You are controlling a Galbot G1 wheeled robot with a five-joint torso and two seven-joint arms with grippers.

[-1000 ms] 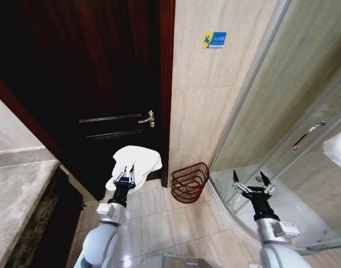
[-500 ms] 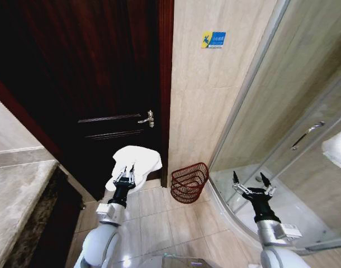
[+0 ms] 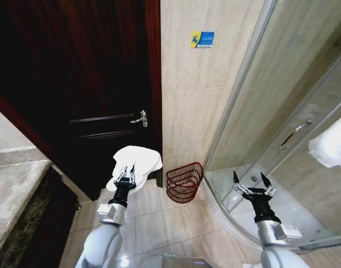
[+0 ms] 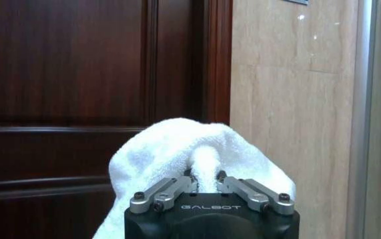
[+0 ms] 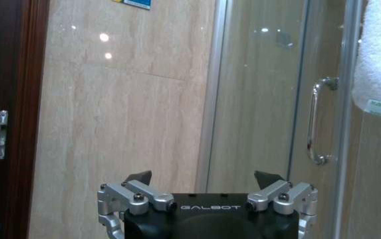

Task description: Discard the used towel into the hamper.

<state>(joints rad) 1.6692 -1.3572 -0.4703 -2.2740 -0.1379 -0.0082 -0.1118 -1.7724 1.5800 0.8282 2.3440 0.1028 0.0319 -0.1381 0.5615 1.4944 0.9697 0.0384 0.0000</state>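
The left gripper is pinching a soft, fluffy white terry towel, raised before the dark wooden door. The round red-brown wire-mesh hamper is sitting on the tiled floor against the wall, just right of it. The right gripper is hanging wide open, empty.

Fluffy cloth towel, wire-mesh hamper, glossy wood door, polished tiles.

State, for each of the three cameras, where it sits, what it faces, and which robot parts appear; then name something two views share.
Head view: high, looking down at the hamper, both arms showing.
Left wrist view: behind the left gripper, shut on the white towel, facing the dark door.
Right wrist view: behind the open right gripper, facing the shower door handle.
Shared: towel, head and left wrist views.
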